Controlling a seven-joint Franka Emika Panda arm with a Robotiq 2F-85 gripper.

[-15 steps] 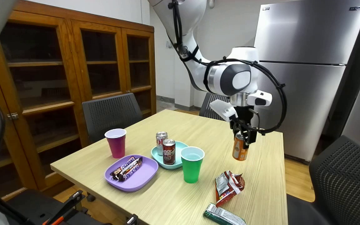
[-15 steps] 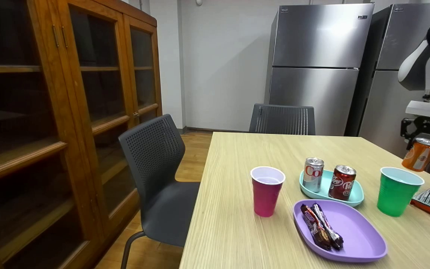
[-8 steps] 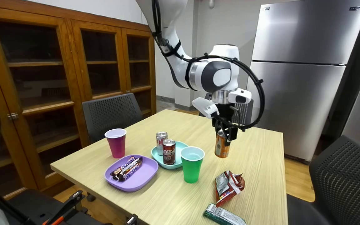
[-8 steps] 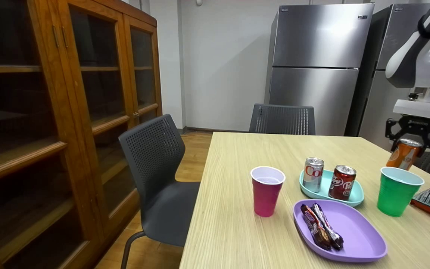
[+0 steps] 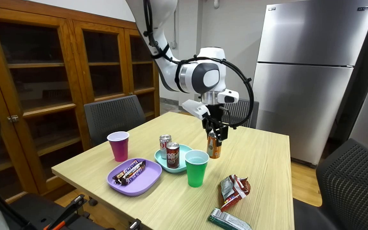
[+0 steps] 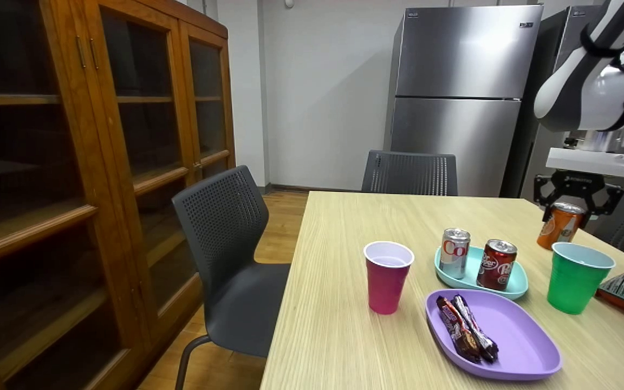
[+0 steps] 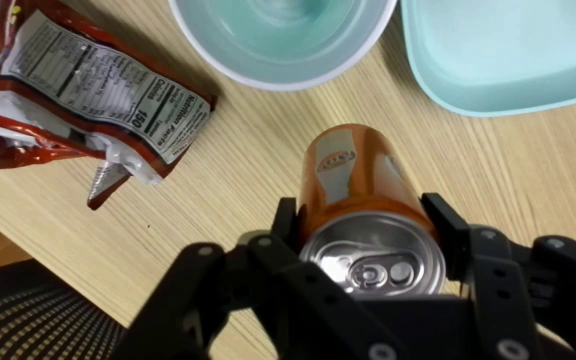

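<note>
Shifted left since the earlier frame: gripper [image 7: 363, 215] and the orange can [image 6: 561, 226] it clamps — at right in an exterior view, long axis tilted, lid [image 6: 569, 207] up, leaning right. Only the wrist view shows its pull tab [image 7: 368, 275].

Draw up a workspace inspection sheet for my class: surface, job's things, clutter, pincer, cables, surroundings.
Surface: pale rectangular wood-grain table.
Job's things: orange cylindrical metal can, gripped near its lid; table contact unclear.
Clutter: silver cylindrical metal can and maroon cylindrical metal can on turquoise rounded plastic plate; two slim dark-wrapped bars on lilac rounded plastic plate; green tapered plastic cup; magenta tapered plastic cup; crumpled red foil bag; green oblong wrapper.
Pincer: closed on the orange can.
Cables: looping black cable along white robot arm.
Surroundings: black perforated chairs; glazed wooden cabinet; tall steel refrigerators.
</note>
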